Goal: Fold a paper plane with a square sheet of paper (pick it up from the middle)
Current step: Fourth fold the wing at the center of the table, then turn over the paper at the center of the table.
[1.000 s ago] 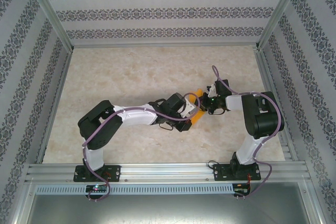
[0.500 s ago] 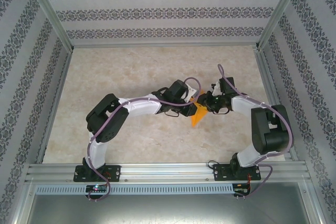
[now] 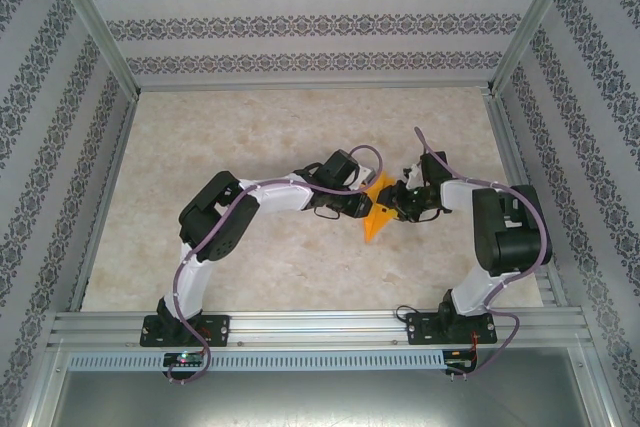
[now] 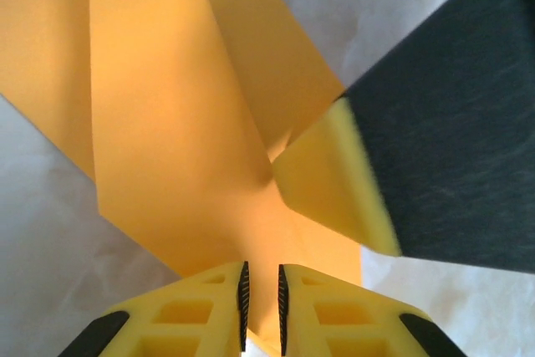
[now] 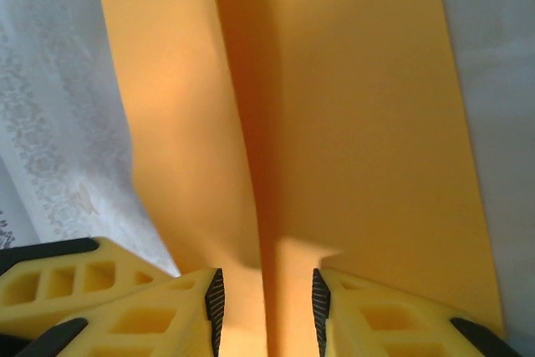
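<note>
L gripper [image 4: 261,277] jaws barely parted, R gripper [image 5: 266,286] wider, both astride paper [image 4: 167,123]; unclamped, your crease may spring open.

Count: one folded orange paper [image 3: 378,219], two arms (left arm [image 3: 265,194], right arm [image 3: 505,237]), two grippers (left gripper [image 4: 261,286], right gripper [image 5: 264,290]), one table [image 3: 230,137].
</note>
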Controlling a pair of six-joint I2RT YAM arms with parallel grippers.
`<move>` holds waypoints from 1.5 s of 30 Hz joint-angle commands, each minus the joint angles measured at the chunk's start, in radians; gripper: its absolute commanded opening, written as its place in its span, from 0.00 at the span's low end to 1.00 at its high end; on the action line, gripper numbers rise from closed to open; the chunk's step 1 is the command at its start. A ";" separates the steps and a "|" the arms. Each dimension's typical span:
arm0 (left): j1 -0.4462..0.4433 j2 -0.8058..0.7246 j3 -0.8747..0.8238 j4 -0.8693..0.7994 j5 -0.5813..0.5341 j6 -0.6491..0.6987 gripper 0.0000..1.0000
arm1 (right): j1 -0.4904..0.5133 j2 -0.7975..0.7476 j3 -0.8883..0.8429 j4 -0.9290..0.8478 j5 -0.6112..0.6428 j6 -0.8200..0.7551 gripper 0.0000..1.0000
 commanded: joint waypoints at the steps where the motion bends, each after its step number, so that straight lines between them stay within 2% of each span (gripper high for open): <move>1: 0.018 -0.002 0.006 -0.017 0.024 0.014 0.21 | 0.002 0.030 0.023 0.041 -0.043 -0.018 0.36; 12: 0.051 -0.030 -0.037 0.048 0.085 -0.033 0.24 | 0.015 0.051 0.053 0.073 -0.084 0.010 0.35; 19: 0.081 -0.058 -0.091 0.173 0.144 -0.192 0.37 | 0.018 0.067 0.057 0.113 -0.111 0.044 0.34; 27: 0.108 -0.050 -0.140 0.367 0.212 -0.371 0.42 | -0.008 0.025 0.025 0.110 -0.098 0.042 0.35; 36: 0.108 -0.003 -0.100 0.369 0.242 -0.397 0.43 | -0.032 0.005 -0.002 0.129 -0.113 0.047 0.36; 45: 0.108 0.055 -0.040 0.303 0.253 -0.371 0.41 | -0.035 0.015 -0.001 0.148 -0.132 0.056 0.37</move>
